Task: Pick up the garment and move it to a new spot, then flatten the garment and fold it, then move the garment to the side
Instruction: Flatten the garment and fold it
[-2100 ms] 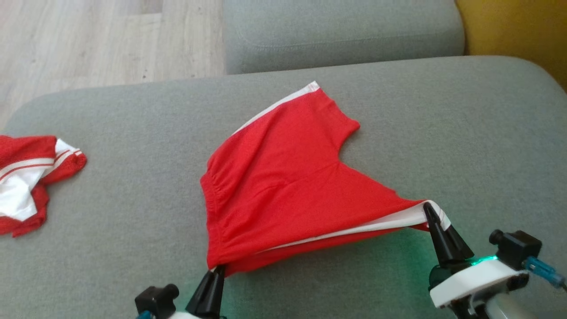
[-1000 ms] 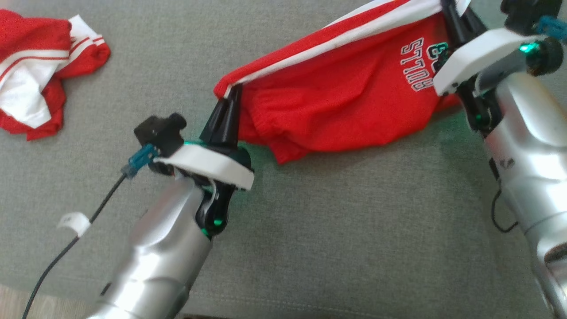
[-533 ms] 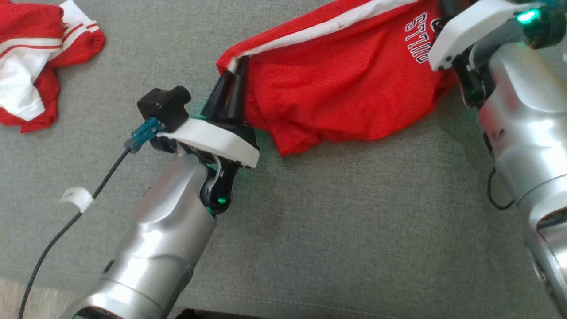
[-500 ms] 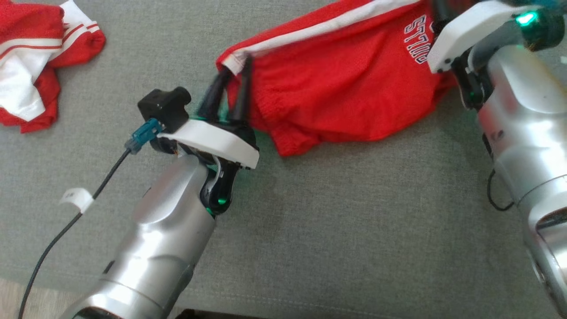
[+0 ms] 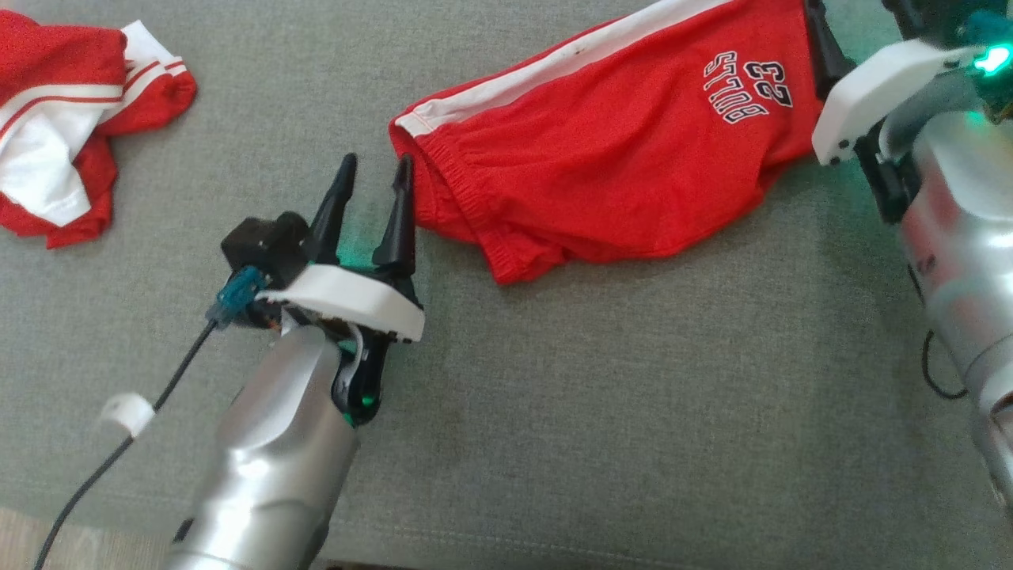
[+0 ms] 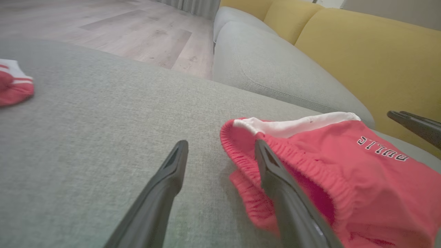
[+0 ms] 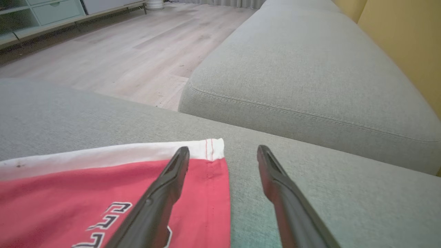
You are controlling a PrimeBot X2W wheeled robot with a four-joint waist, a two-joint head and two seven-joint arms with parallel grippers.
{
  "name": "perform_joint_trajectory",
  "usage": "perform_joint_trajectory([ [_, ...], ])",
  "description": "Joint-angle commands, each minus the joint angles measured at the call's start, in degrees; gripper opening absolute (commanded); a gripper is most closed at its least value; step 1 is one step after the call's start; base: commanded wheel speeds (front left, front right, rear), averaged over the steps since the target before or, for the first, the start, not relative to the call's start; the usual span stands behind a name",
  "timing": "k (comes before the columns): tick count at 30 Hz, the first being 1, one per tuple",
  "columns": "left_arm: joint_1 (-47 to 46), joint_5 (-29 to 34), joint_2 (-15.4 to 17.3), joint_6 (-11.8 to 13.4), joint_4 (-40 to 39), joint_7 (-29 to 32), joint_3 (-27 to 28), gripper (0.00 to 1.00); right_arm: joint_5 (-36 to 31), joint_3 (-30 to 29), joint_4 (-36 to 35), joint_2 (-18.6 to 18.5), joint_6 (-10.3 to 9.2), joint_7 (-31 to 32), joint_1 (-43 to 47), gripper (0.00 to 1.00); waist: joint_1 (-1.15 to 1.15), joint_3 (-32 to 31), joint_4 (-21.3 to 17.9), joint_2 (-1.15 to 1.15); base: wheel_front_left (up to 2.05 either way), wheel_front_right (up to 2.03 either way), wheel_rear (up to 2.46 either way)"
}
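Observation:
The garment (image 5: 617, 150), red shorts with a white side stripe and a black-and-white print, lies doubled over on the grey cushion (image 5: 633, 412). My left gripper (image 5: 376, 164) stands open just left of the waistband end, with nothing between its fingers. In the left wrist view the left gripper (image 6: 220, 144) has its right finger beside the elastic edge of the garment (image 6: 344, 165). My right gripper (image 5: 855, 24) is at the garment's right end. In the right wrist view the right gripper (image 7: 223, 151) is open over the white-hemmed corner of the garment (image 7: 103, 179).
A second red and white garment (image 5: 63, 119) lies crumpled at the cushion's far left. Beyond are another grey seat cushion (image 7: 310, 69), a yellow backrest (image 6: 361, 58) and wood floor (image 7: 120, 51). The left arm's black cable (image 5: 119, 447) trails off the front edge.
Both grippers have opened and let go of the garment, which now rests on the cushion. The left gripper has drawn back a little to the left of the waistband.

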Motion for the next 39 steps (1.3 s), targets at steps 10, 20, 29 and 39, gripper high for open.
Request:
perform_joint_trajectory([
  [10, 4.14, 3.71, 1.1, 1.27, -5.52, -0.3, 4.98, 1.0, 1.03, 1.1, 1.38, 1.85, 0.37, 6.54, 6.24, 1.0, 0.0, -0.53, 0.86, 0.0, 0.0, 0.0, 0.0],
  [20, 6.77, 6.25, 1.1, 1.92, -7.48, -0.3, 7.26, 1.0, 8.8, 1.97, -2.31, 4.95, 0.37, 11.9, 11.87, 0.0, 0.0, -1.33, 1.26, 0.0, 0.0, 0.0, 0.0],
  [29, 9.61, 8.96, 1.1, 2.16, -8.65, -0.3, 9.83, 1.0, 14.76, -2.19, -4.35, 2.59, 0.37, 2.32, 14.79, 0.0, 0.0, -4.41, -0.27, 0.0, 0.0, 0.0, 0.0],
  [39, 16.75, 11.33, 1.09, 2.54, -10.18, -0.3, 13.85, 1.0, 19.25, -3.18, -11.08, 0.62, 0.37, -1.02, 22.68, 0.0, 0.0, -9.78, -4.39, 0.0, 0.0, 0.0, 0.0],
])
